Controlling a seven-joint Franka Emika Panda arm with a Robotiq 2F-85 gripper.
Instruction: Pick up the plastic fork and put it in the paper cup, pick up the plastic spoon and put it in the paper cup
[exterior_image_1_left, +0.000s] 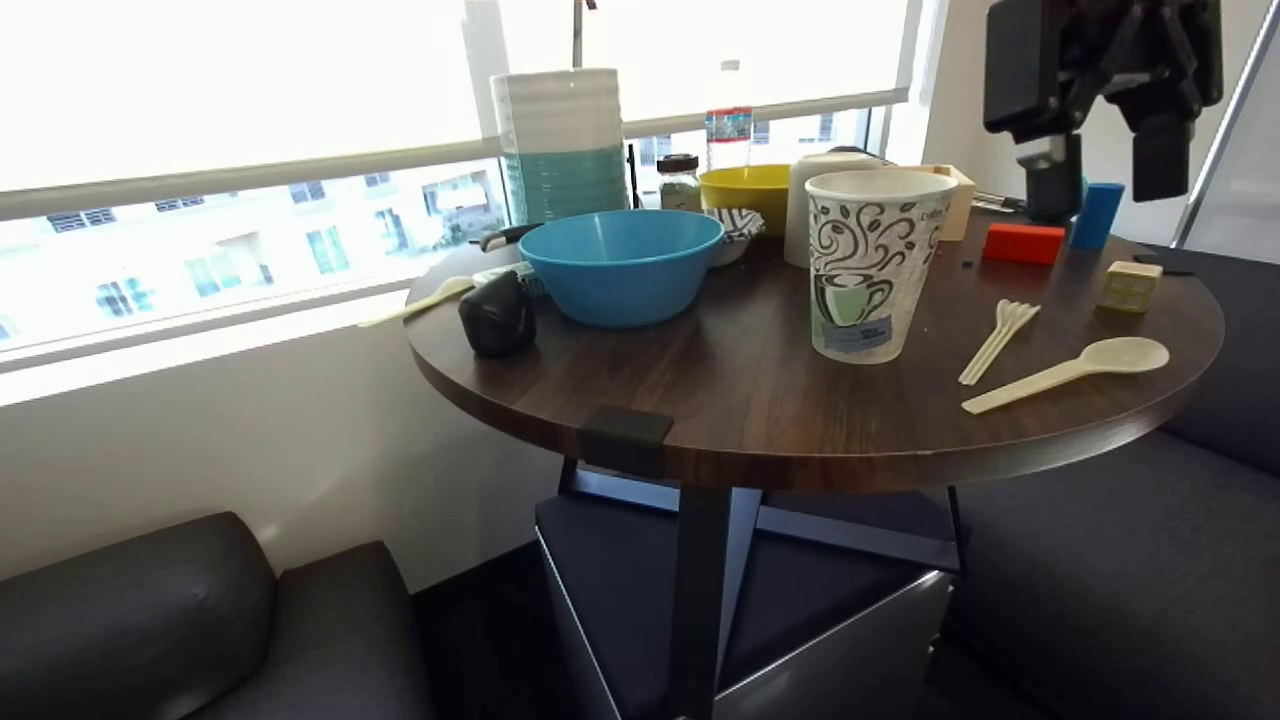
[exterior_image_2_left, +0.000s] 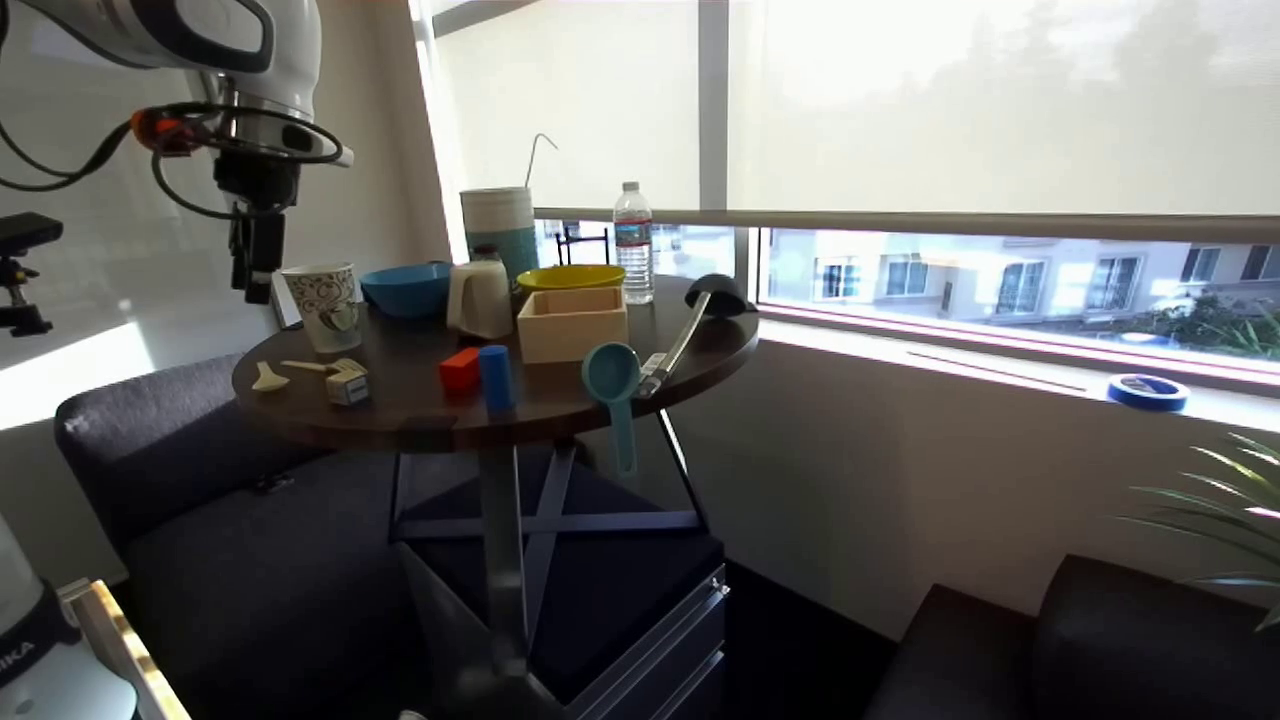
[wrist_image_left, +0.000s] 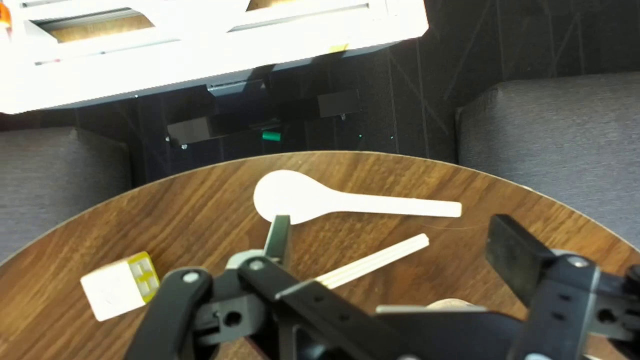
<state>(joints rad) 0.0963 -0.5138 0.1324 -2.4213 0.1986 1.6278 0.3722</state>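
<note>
High in the upper right of the frame in an exterior view, the pincer, released, with fingers spread well apart. Right of that frame's centre, the paper cup, upright on the dark wooden surface. Farther right, the plastic fork, flat, with tines toward the upper right. Just beside it, lower and apart, the plastic spoon, with bowl end to the right. Above the spoon, a small yellowish cube; near the upper middle, a blue bowl. In the wrist view, fork partly hidden behind the pincer, just below the spoon.
</note>
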